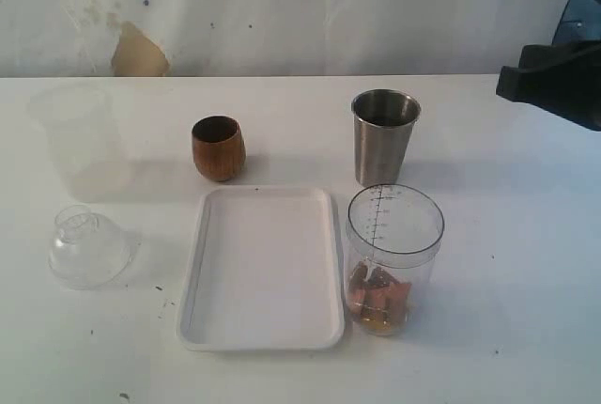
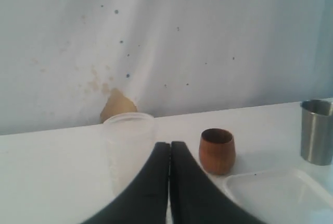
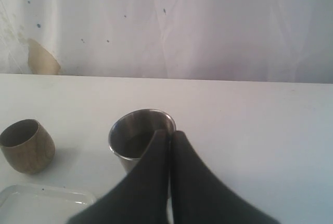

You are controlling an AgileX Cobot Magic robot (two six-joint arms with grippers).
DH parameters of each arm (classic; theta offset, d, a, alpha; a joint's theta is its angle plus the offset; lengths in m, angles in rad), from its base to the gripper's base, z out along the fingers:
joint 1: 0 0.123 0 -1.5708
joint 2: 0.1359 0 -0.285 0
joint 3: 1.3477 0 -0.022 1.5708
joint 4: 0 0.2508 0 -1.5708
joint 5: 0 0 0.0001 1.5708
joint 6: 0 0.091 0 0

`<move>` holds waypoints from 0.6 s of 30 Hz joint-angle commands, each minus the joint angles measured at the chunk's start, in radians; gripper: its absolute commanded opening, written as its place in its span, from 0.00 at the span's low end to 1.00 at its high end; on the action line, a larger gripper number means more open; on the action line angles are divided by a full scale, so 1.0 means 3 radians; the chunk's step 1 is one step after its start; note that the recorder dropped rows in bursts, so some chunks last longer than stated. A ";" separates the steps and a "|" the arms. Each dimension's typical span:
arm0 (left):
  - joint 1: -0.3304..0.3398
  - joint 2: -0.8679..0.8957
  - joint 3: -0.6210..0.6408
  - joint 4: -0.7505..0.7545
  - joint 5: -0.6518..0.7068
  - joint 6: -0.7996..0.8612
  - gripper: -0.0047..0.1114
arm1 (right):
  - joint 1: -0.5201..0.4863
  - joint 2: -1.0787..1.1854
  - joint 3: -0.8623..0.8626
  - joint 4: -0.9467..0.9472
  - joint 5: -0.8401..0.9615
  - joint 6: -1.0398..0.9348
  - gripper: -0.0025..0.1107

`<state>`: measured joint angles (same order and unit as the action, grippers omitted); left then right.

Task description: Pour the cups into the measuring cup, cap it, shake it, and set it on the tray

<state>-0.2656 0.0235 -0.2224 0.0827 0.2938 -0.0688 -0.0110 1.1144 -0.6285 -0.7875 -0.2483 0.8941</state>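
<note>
Although the left gripper (image 2: 170, 146) and the right gripper (image 3: 170, 134) are both clenched on nothing, the task's things stand apart on the table (image 1: 516, 235).
Each claw shows only as dark closed fingers, cut off by the frame. The measuring cup (image 1: 392, 258) stands uncapped just beside the tray (image 1: 263, 341), on its right, with orange-brown pieces (image 1: 377, 296) at its bottom, hard to identify. Behind it is the steel tumbler (image 1: 384, 136); its inside is dark, so I cannot tell the content. The wooden cup (image 1: 218, 147) is behind the tray. The frosted cup (image 1: 75, 136) is faint against the white surface, and the dome lid (image 1: 86, 249) lies before it. Of the right arm (image 1: 554, 80) only a dark piece shows at the exterior view's edge.
</note>
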 commanded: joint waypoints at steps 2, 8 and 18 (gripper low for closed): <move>0.0495 -0.0078 0.0337 -0.0276 -0.0210 0.0034 0.05 | -0.0023 -0.0024 0.0004 -0.0007 -0.0004 0.0001 0.02; 0.0951 -0.0078 0.0676 -0.0420 -0.0534 0.0066 0.05 | -0.0023 -0.0024 0.0004 -0.0007 0.0003 0.0001 0.02; 0.1045 -0.0078 0.0741 -0.0358 -0.0278 0.0324 0.05 | -0.0023 -0.0024 0.0004 -0.0007 -0.0007 0.0001 0.02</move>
<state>0.0485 0.0048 -0.0066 -0.0245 0.2109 0.0324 -0.0110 1.1121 -0.6285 -0.7875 -0.2483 0.8941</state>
